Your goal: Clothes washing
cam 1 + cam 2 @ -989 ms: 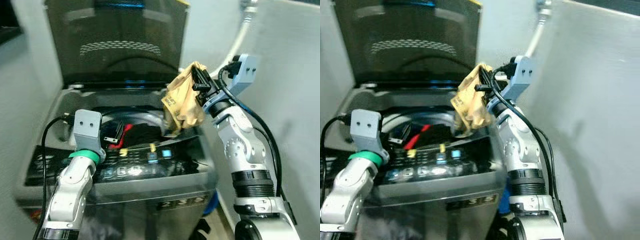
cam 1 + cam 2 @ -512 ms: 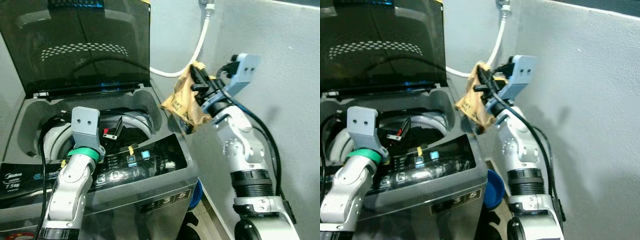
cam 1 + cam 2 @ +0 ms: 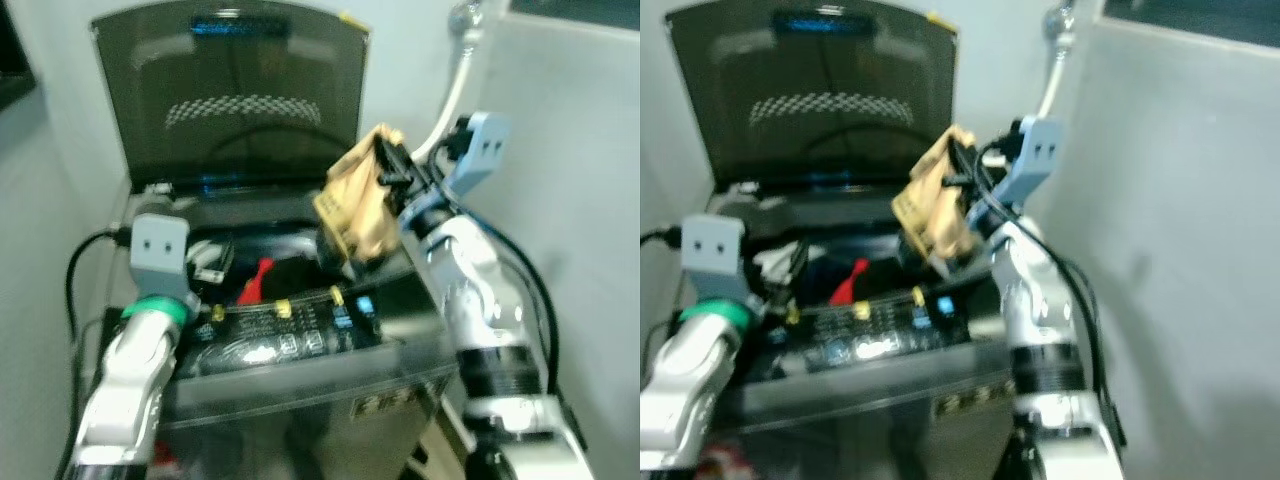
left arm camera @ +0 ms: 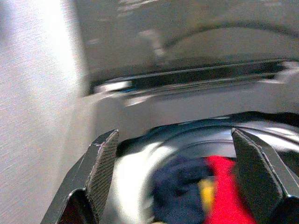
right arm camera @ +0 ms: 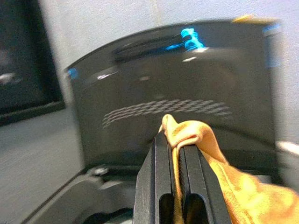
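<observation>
A top-loading washing machine (image 3: 300, 350) stands in front of me with its dark lid (image 3: 240, 100) raised. Red and dark blue clothes (image 4: 201, 186) lie in its drum (image 3: 270, 275). My right gripper (image 3: 385, 170) is shut on a tan-yellow garment (image 3: 355, 205), which hangs above the drum's right rim. In the right wrist view the garment (image 5: 205, 140) is pinched between the black fingers (image 5: 161, 172). My left gripper (image 4: 173, 177) is open and hovers at the drum's left side, over the clothes inside.
A grey wall (image 3: 570, 150) rises close on the right, with a white hose (image 3: 455, 70) running down it behind the machine. The control panel (image 3: 290, 340) with yellow tabs and blue lights lies along the machine's front edge.
The camera has swung, so the machine sits more centrally in the picture. The right gripper, still holding the garment, now sits over the drum's right rim instead of beside the machine.
</observation>
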You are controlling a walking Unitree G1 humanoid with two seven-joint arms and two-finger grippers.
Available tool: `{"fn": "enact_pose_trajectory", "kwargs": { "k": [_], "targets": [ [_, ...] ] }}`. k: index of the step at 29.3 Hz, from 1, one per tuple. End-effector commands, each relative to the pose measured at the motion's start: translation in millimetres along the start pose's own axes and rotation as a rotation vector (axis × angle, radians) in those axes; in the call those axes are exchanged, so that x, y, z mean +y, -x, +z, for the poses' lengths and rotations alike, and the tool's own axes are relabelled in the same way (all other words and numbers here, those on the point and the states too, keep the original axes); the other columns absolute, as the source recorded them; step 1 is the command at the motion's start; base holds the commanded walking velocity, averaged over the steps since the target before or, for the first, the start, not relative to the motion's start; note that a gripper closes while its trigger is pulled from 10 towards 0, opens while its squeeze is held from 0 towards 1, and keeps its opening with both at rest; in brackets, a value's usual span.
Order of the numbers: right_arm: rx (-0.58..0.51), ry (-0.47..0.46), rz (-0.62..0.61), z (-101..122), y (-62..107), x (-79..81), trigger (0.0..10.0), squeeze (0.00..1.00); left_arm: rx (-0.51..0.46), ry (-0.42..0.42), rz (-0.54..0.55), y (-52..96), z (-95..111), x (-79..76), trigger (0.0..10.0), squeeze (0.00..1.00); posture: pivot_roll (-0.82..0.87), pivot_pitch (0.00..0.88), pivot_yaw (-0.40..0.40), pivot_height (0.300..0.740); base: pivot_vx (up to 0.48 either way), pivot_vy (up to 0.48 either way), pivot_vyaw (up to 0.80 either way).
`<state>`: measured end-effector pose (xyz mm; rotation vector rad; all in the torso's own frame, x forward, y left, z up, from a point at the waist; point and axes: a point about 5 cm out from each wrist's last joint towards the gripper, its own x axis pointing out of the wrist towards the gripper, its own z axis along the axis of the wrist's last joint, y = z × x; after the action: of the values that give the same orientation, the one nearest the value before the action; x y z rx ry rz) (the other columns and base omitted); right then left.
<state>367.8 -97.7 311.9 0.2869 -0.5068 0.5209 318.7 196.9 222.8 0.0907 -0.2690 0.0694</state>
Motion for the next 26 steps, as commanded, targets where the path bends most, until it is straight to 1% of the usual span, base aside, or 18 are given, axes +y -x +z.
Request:
{"fn": "enact_pose_trajectory", "kwargs": {
  "k": [1, 3, 5, 12, 15, 16, 17, 18, 20, 22, 23, 24, 25, 26],
  "targets": [
    [-0.006, 0.007, 0.001, 1.9, 0.5, -0.9, 10.0, 0.00, 0.038, 0.000, 0.003, 1.7, -7.5, -2.5, 10.0, 0.00, 0.15, 0.000, 0.022, 0.740, 0.000, -0.480, 0.00],
    [-0.002, 0.009, 0.001, 1.3, 0.7, -1.4, 10.0, 0.00, 0.054, 0.014, 0.003, 1.8, -10.2, -3.5, 10.0, 0.00, 0.15, 0.000, 0.019, 0.740, 0.000, 0.000, 0.00],
    [-0.001, 0.010, 0.000, 0.7, 0.4, -1.6, 10.0, 0.00, 0.066, -0.005, -0.004, 2.6, -11.9, -4.4, 10.0, 0.00, 0.15, 0.000, 0.019, 0.740, 0.000, 0.000, 0.00],
    [-0.002, 0.006, -0.002, -0.9, -3.4, -0.2, 10.0, 0.00, 0.057, -0.019, -0.007, 3.5, -11.8, -5.1, 10.0, 0.00, 0.14, 0.000, 0.016, 0.740, 0.000, 0.000, 0.00],
    [0.011, -0.009, 0.029, -3.2, -11.1, 7.6, 10.0, 0.00, 0.030, -0.041, -0.038, 4.3, -8.7, -8.6, 10.0, 0.00, 0.14, 0.000, 0.011, 0.740, 0.000, 0.000, 0.00],
    [0.035, -0.014, 0.048, -7.6, -16.8, 13.8, 10.0, 0.00, 0.013, -0.094, -0.085, 5.8, -7.3, -13.6, 10.0, 0.00, 0.15, 0.000, 0.000, 0.740, 0.000, 0.000, 0.00],
    [0.035, -0.014, 0.048, -7.6, -16.8, 13.8, 10.0, 0.00, 0.013, -0.094, -0.085, 5.8, -7.3, -13.6, 10.0, 0.00, 0.15, 0.000, 0.000, 0.740, 0.000, 0.000, 0.00],
    [0.053, -0.015, 0.061, -10.8, -20.4, 17.9, 10.0, 0.00, 0.003, -0.132, -0.118, 7.0, -6.7, -17.3, 10.0, 0.00, 0.15, 0.000, 0.000, 0.740, 0.000, 0.000, 0.00],
    [0.093, -0.020, 0.105, -18.1, -33.0, 31.0, 10.0, 0.00, -0.029, -0.181, -0.151, 9.1, -4.4, -21.2, 10.0, 0.00, 0.14, 0.000, -0.003, 0.740, 0.000, 0.000, 0.00],
    [0.093, -0.020, 0.105, -18.1, -33.0, 31.0, 10.0, 0.00, -0.029, -0.181, -0.151, 9.1, -4.4, -21.2, 10.0, 0.00, 0.14, 0.000, -0.003, 0.740, 0.000, 0.000, 0.00],
    [0.105, -0.020, 0.119, -19.8, -37.8, 35.5, 10.0, 0.00, -0.042, -0.187, -0.153, 9.4, -3.2, -21.7, 10.0, 0.00, 0.15, 0.000, -0.004, 0.740, 0.000, 0.000, 0.00],
    [0.115, -0.014, 0.139, -19.8, -48.0, 45.5, 10.0, 0.00, -0.054, -0.196, -0.159, 10.1, -1.7, -21.9, 10.0, 0.00, 0.15, 0.000, -0.013, 0.740, 0.000, 0.000, 0.00],
    [0.115, -0.014, 0.139, -19.8, -48.0, 45.5, 10.0, 0.00, -0.054, -0.196, -0.159, 10.1, -1.7, -21.9, 10.0, 0.00, 0.15, 0.000, -0.013, 0.740, 0.000, 0.000, 0.00],
    [0.108, -0.006, 0.153, -15.9, -58.2, 55.5, 10.0, 0.00, -0.063, -0.211, -0.162, 10.7, -0.6, -21.5, 10.0, 0.00, 0.15, 0.000, -0.017, 0.740, 0.000, 0.000, 0.00]
  ]
}}
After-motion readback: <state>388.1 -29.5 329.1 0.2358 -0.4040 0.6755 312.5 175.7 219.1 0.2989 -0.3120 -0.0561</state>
